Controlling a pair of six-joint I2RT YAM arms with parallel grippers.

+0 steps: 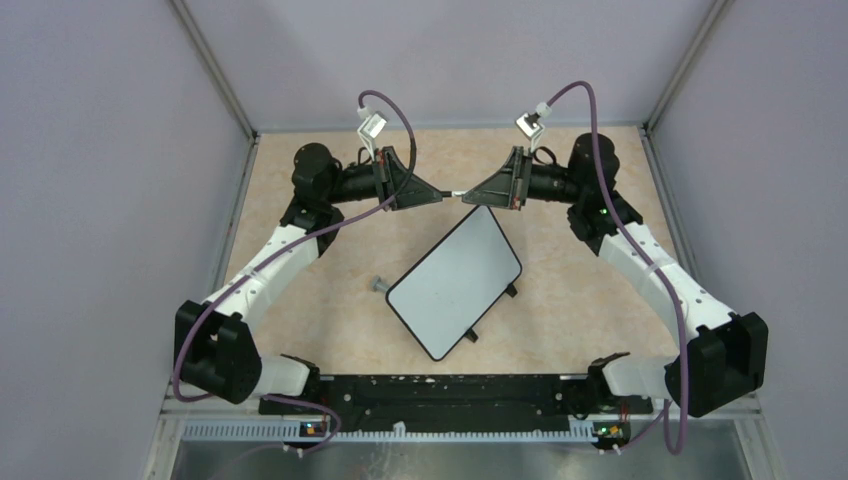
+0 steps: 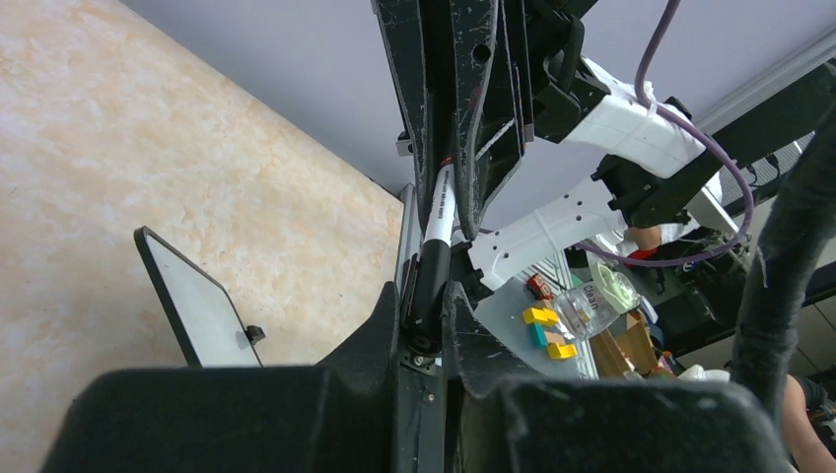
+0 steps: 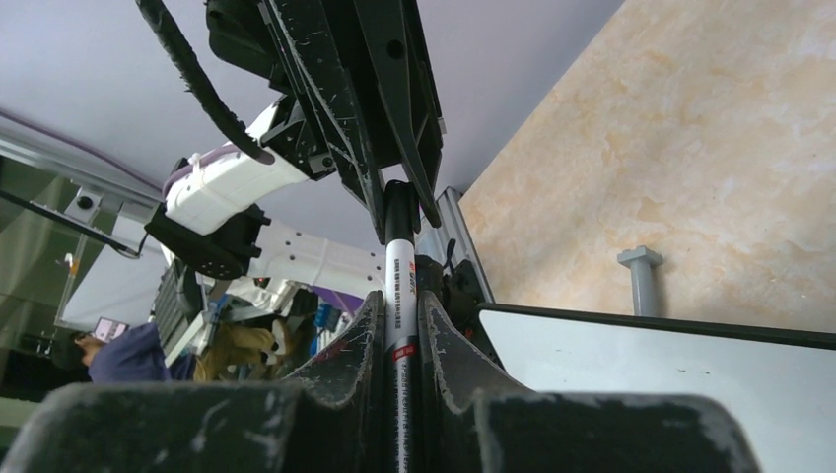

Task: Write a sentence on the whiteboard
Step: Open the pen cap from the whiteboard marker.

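Observation:
The whiteboard (image 1: 455, 280) lies askew at the table's middle, its face blank; no sentence shows on it. It also shows in the left wrist view (image 2: 197, 305) and the right wrist view (image 3: 670, 374). Both grippers meet tip to tip above the board's far corner, holding one marker (image 1: 455, 195) between them. My left gripper (image 1: 440, 196) is shut on the marker's black cap end (image 2: 431, 286). My right gripper (image 1: 470, 194) is shut on the white barrel (image 3: 399, 286). The marker's tip is hidden.
A small grey peg-like piece (image 1: 379, 284) lies on the tan tabletop just left of the board, also in the right wrist view (image 3: 641, 281). Grey walls enclose the table on three sides. A black rail (image 1: 440, 392) runs along the near edge.

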